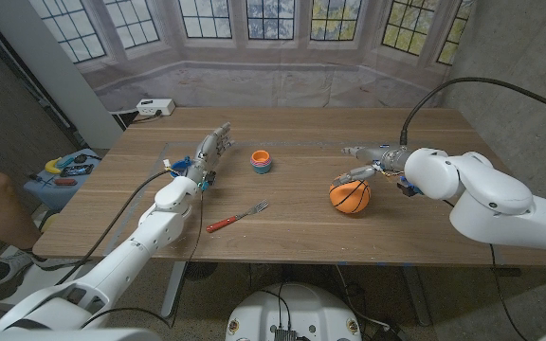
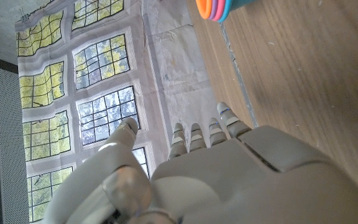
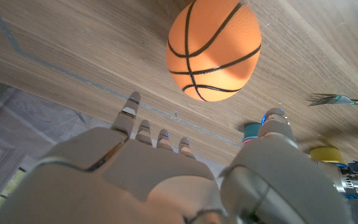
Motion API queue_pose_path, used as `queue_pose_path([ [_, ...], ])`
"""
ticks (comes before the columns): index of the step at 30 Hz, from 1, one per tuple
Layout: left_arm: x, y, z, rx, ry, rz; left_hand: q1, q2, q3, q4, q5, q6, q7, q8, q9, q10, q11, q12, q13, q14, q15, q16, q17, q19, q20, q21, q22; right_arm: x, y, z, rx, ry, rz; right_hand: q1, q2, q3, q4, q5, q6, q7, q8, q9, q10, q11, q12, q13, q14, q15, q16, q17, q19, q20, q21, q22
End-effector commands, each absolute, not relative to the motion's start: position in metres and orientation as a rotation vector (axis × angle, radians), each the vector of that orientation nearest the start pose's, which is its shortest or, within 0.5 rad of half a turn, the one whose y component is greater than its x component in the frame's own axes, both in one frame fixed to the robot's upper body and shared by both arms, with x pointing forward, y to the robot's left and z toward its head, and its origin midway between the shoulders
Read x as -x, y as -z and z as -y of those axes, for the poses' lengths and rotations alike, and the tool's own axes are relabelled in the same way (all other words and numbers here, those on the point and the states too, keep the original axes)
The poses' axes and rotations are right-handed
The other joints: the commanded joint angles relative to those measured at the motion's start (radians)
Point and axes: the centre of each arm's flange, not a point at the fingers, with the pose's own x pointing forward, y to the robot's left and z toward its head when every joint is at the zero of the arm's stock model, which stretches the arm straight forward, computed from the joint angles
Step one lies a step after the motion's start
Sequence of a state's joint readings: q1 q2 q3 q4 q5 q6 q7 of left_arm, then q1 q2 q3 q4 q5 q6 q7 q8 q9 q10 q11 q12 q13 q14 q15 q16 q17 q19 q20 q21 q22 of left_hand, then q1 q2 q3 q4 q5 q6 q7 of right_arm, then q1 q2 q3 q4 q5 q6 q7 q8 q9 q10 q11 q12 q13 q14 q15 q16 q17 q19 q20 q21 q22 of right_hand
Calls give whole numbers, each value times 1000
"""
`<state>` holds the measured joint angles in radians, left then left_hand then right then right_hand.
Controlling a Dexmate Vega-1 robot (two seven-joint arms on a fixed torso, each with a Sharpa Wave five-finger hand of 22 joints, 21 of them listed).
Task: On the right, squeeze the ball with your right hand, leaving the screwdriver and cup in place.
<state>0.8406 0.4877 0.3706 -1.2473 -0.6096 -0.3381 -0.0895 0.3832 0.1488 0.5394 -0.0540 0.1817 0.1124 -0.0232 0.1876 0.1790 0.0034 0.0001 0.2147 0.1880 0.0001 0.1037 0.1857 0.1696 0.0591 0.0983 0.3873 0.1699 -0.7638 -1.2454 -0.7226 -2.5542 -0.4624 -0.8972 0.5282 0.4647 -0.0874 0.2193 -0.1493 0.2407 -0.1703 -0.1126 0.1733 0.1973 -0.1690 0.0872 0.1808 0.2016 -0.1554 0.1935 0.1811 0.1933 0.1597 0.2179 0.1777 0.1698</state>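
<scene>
Orange and black-lined, the ball [image 1: 350, 197] sat on the wooden desk [image 1: 292, 213] at the robot's right in the head view, the right hand [image 1: 366, 161] spread just beside it, grasping nothing. A red-handled fork [image 1: 238, 217] and stacked cups [image 1: 262, 161] lay well apart; the left hand [image 1: 210, 150] waited released. From the left wrist, the cups [image 2: 216, 9] stood beyond those fingers [image 2: 205, 134]. From the right wrist, the ball [image 3: 214, 48] lay ahead of unclenched fingers [image 3: 146, 133]; a glancing, off-centre close might have rolled it toward the fork [image 3: 342, 100].
</scene>
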Motion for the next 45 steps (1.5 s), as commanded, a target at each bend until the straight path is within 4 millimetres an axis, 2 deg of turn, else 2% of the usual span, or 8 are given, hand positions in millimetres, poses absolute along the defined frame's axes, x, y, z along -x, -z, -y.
queue_pose_path([
  [1, -649, 46, -282, 12, 234, 614, -2, 5, 3, -6, 8, 6, -4, 0, 3, 11, 0, -2, 5, 8, 2, 0, 6, 6, 1, -5, 5, -448, -7, 199, 1698, -285, 99, 20, -3, -1, -6, 10, -108, -5, 0, 3, -79, 17, -2, 4, -23, 14, 4, 3, -10, 0, 7, 4],
  [6, -647, 47, -281, 12, 231, 618, -3, 5, 4, -7, 8, 6, -4, 0, 3, 11, -1, -3, 5, 8, 2, 0, 6, 7, 1, -6, 5, -447, -6, 195, 1718, -305, 87, 40, -10, 0, -9, 21, -169, 2, 1, 4, -136, 38, -3, 5, -51, 17, 4, 3, -8, 0, 11, 6],
  [12, -643, 50, -284, 16, 223, 622, -4, 6, 5, -7, 8, 7, -4, 0, 4, 11, 0, -3, 5, 9, 2, -1, 6, 8, 1, -9, 5, -448, -7, 188, 1747, -305, 88, 61, -16, 1, -12, 34, -214, 9, 2, 4, -168, 67, 0, 8, -68, 18, 5, 3, -2, 0, 13, 7],
  [18, -643, 53, -286, 20, 221, 623, -5, 7, 6, -8, 8, 10, -5, 1, 4, 12, 0, -2, 5, 10, 1, 0, 6, 9, 2, -10, 6, -452, -8, 180, 1774, -300, 78, 78, -18, 4, -14, 43, -243, 13, 4, 6, -190, 85, 2, 10, -77, 19, 7, 3, 5, 0, 16, 8],
  [30, -642, 57, -289, 29, 212, 620, -7, 7, 8, -9, 8, 20, -2, 4, 4, 13, 0, -3, 5, 12, 2, 0, 6, 10, 2, -14, 6, -457, -6, 169, 1850, -278, 76, 110, -20, 8, -16, 60, -299, 6, 5, 7, -217, 94, 7, 15, -91, 20, 8, 4, 16, 0, 19, 8],
  [45, -645, 48, -287, 13, 223, 632, -9, 8, 10, -11, 8, 24, -3, 5, 5, 13, -1, -3, 5, 12, 1, -1, 6, 12, 3, -19, 6, -459, 0, 165, 1912, -243, 71, 125, -21, 10, -16, 67, -313, 2, 10, 8, -223, 100, 13, 18, -96, 21, 10, 4, 24, 0, 21, 9],
])
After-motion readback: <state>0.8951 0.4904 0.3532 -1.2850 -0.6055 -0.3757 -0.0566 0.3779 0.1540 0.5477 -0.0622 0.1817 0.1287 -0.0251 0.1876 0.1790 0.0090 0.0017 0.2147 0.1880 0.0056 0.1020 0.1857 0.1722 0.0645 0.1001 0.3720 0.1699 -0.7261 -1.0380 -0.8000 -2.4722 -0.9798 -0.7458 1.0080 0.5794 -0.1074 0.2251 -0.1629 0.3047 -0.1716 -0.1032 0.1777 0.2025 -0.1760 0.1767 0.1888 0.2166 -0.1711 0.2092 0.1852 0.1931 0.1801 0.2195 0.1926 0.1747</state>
